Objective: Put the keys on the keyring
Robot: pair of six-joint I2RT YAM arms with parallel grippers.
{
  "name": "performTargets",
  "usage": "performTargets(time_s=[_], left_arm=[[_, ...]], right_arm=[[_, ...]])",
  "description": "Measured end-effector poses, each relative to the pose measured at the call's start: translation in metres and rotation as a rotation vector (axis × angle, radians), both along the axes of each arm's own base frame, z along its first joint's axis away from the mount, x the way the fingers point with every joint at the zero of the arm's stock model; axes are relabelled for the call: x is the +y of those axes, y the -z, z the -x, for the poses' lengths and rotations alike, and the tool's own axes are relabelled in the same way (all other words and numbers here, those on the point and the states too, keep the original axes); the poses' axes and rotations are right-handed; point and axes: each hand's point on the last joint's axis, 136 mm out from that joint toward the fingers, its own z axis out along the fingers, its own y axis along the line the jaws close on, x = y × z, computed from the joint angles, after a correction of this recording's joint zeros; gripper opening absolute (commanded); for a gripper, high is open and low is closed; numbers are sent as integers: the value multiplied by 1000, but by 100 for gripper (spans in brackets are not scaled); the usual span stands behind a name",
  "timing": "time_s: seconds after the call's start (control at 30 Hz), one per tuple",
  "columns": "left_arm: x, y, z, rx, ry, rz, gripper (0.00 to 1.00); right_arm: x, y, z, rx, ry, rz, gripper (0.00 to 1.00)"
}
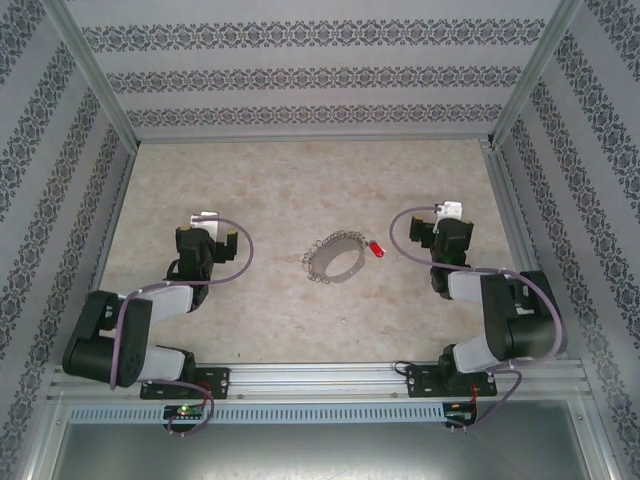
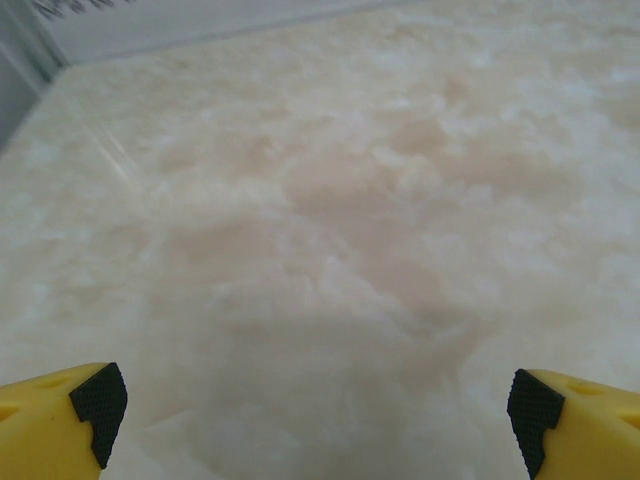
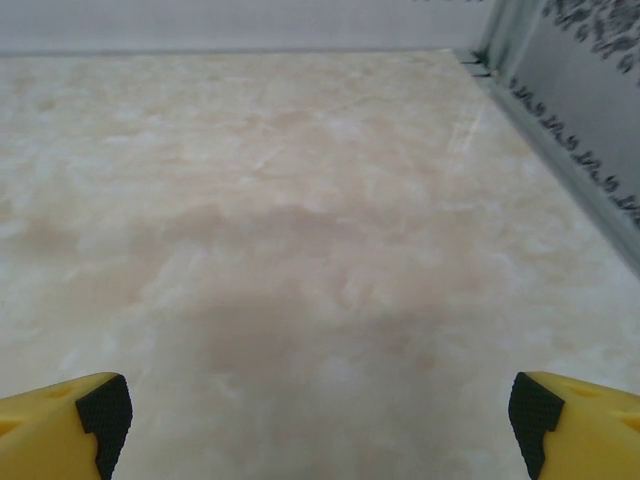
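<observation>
Now, left gripper point(image 1: 207, 232): sits left of table centre in the top view, pointing toward the far wall; jaws spread wide, only bare tabletop between them
Left wrist view: left gripper point(image 2: 315, 425) shows two yellow fingers point(image 2: 40, 430) at the bottom corners, each tipped with a black pad point(image 2: 97, 408); pale table point(image 2: 320, 220) runs away between them
Table point(image 1: 300, 180): beige, marbled, matte; patterned walls point(image 1: 60, 150) on three sides
Keyring, place: keyring point(image 1: 324, 262) lies on the table about midway between the two grippers, well apart from both
Keyring, axis: reads as an oval from above, long axis slanting from near-left to far-right; whether it lies fully flat I cannot tell
Keyring, look: grey metal hoop, table visible through its middle, small wire loops fringing the far and left edges
Key, place: key point(image 1: 377, 247) lies on the table just beside the keyring's far-right edge; touching or a hair apart, cannot tell; it sits between the keyring and the right gripper
Key, axis: small red shape slanting from far-left to near-right, its far-left end toward the hoop
Key, look: bright red head, very small next to the hoop; blade too small to make out
Right gripper point(image 1: 442, 222): right of table centre, pointing toward the far wall; jaws wide apart over bare table
Right wrist view: right gripper point(image 3: 318, 425) with yellow fingers at both bottom corners, black pads facing inward, marbled table between them, right-hand wall at the edge
</observation>
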Motion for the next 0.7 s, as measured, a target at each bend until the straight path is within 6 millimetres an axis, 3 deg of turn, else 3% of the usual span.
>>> performTargets(time_s=[0.07,0.17,0.27,0.4,0.7], left_arm=[[-6,6,-3,4,35,5,100],[-6,11,-9,12,59,31,100],[7,10,-18,-17,35,58,100],[18,23,-23,8,10,99,100],[16,20,-25,-3,17,131,100]], right_arm=[[6,12,3,30,-39,-10,98],[9,3,-3,-10,-72,-34,98],[9,-3,-6,-34,-86,-45,98],[8,-7,-7,-52,-79,-41,98],[2,-11,-8,-68,-44,-26,98]])
